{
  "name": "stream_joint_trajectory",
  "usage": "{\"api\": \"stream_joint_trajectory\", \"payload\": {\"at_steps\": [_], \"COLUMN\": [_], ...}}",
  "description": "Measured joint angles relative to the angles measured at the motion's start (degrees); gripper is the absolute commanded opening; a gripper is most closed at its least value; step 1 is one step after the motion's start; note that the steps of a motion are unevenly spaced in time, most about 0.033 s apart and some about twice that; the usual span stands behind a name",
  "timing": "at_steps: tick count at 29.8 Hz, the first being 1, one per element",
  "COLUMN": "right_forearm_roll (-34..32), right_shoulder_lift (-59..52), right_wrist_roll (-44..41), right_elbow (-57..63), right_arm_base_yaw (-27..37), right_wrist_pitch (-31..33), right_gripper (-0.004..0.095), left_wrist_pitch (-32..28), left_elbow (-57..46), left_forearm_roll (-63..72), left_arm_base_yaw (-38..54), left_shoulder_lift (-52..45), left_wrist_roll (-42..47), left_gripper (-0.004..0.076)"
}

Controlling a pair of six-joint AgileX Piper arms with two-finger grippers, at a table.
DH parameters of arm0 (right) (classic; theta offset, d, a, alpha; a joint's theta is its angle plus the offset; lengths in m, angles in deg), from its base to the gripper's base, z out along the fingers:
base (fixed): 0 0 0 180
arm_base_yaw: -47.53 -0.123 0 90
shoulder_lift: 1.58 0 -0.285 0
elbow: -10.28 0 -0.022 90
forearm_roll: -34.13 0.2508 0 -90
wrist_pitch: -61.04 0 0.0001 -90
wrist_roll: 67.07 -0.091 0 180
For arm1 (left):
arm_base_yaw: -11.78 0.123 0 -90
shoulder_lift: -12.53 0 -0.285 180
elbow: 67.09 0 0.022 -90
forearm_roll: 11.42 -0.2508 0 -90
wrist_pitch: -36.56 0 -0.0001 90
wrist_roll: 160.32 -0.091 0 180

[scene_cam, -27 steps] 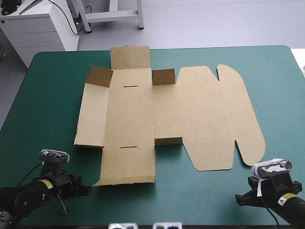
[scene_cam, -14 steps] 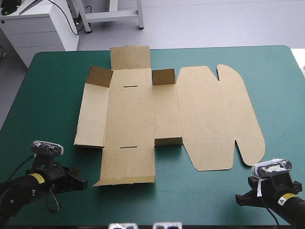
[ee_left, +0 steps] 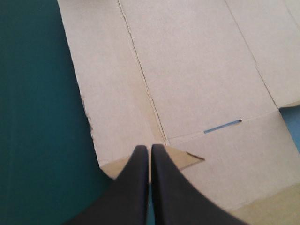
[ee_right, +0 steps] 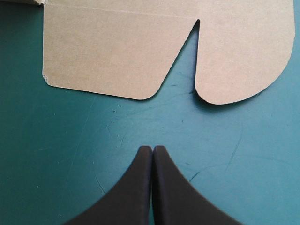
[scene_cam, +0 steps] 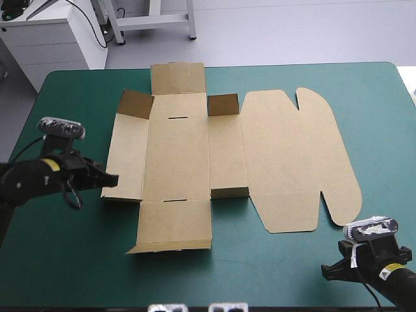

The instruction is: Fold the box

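The brown box (scene_cam: 195, 149) lies as a cut sheet on the middle of the table, its rounded lid panel (scene_cam: 292, 156) flat to the right. Two small corner flaps (scene_cam: 136, 104) stand raised at the far end. My left gripper (scene_cam: 114, 181) is shut, its tips at the near corner of the box's left side panel. In the left wrist view that gripper (ee_left: 150, 149) hovers over a small corner flap of the box (ee_left: 187, 70), beside a slot. My right gripper (scene_cam: 325, 272) is shut near the table's front right. In the right wrist view the right gripper (ee_right: 152, 149) stands short of the box's lid tabs (ee_right: 117, 51).
The teal-green cover (scene_cam: 65, 247) shows as a broad strip between the box and the table's near edge, and another along the left edge. The near flap of the box (scene_cam: 172, 224) reaches toward the front.
My left gripper has moved from the table's near left corner away from the front edge, up to the box's left panel corner. The right arm and the box have stayed still.
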Motion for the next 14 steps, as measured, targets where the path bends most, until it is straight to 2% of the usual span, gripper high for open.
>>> {"api": "stream_joint_trajectory", "payload": {"at_steps": [8, 14], "right_forearm_roll": [0.0, 0.0], "right_shoulder_lift": [0.0, 0.0], "right_wrist_roll": [0.1, 0.1], "right_elbow": [0.0, 0.0], "right_arm_base_yaw": [0.0, 0.0], "right_wrist_pitch": [0.0, 0.0], "right_gripper": [-0.002, -0.002], "left_wrist_pitch": [2.6, 6.7], "left_elbow": [11.5, 16.2], "left_forearm_roll": [-0.2, 7.1], "left_arm_base_yaw": [0.1, 4.8], "left_shoulder_lift": [17.7, 23.7], "left_wrist_roll": [-2.5, -6.3], "left_gripper": [0.0015, 0.0015]}}
